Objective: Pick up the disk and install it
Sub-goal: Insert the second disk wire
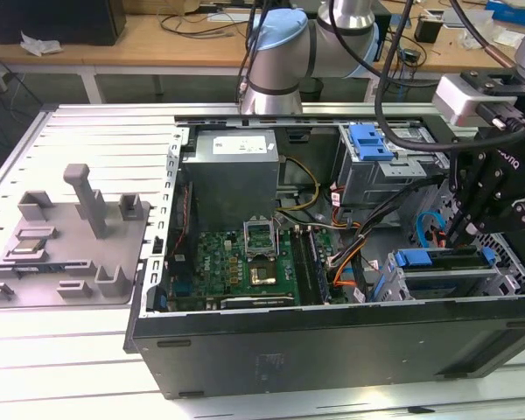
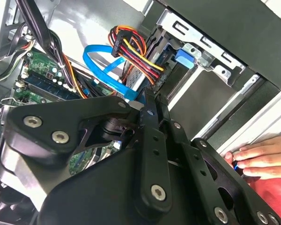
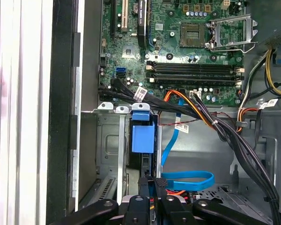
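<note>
The black metal gripper (image 3: 149,185) is pinched narrow on the edge of the silver disk with its blue plastic rail (image 3: 143,136), standing in the grey metal bay (image 3: 110,154). The thin blue cable (image 3: 187,180) nearby could snag, and a person's hand (image 2: 260,157) is close.

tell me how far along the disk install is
Looks done: the disk, judging by its blue carrier, already stands in a slot of the drive cage. In hand: the hand sits right at the disk's outer end. Left: confirming the disk is pushed fully home, which I cannot tell from these views.
</note>
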Controlling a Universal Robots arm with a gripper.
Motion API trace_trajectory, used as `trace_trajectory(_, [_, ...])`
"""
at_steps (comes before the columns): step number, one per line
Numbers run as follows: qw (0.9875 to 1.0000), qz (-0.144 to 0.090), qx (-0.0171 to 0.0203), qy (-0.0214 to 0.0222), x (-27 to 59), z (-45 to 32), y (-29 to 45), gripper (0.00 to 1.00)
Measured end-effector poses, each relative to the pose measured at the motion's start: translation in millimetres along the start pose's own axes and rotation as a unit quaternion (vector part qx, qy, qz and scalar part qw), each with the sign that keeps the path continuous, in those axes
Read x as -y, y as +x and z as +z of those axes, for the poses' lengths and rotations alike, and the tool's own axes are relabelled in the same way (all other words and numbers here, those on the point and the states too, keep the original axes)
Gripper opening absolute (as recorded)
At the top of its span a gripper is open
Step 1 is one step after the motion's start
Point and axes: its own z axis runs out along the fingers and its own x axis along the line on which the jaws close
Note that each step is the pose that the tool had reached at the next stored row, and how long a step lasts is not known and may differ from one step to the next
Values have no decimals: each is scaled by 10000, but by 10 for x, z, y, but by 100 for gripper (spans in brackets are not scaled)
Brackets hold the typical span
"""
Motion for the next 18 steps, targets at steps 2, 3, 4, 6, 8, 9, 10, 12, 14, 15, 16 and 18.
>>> trace_trajectory(2, [10000,0,0,0,3,4,0,16])
trace_trajectory(3, [10000,0,0,0,3,8,0,16])
trace_trajectory(4, [10000,0,0,0,4,10,-1,16])
trace_trajectory(6, [10000,0,0,0,4,17,-1,16])
trace_trajectory(8, [10000,0,0,0,4,22,-1,16])
trace_trajectory(9, [10000,0,0,0,4,24,-1,16])
trace_trajectory(10, [10000,0,0,0,4,27,-1,16])
trace_trajectory(12, [10000,0,0,0,4,35,-2,16])
trace_trajectory(14, [10000,0,0,0,4,40,-2,16])
trace_trajectory(15, [10000,0,0,0,4,44,-2,16])
trace_trajectory(16, [10000,0,0,0,5,46,-2,16])
trace_trajectory(18, [10000,0,0,0,5,51,-2,16])
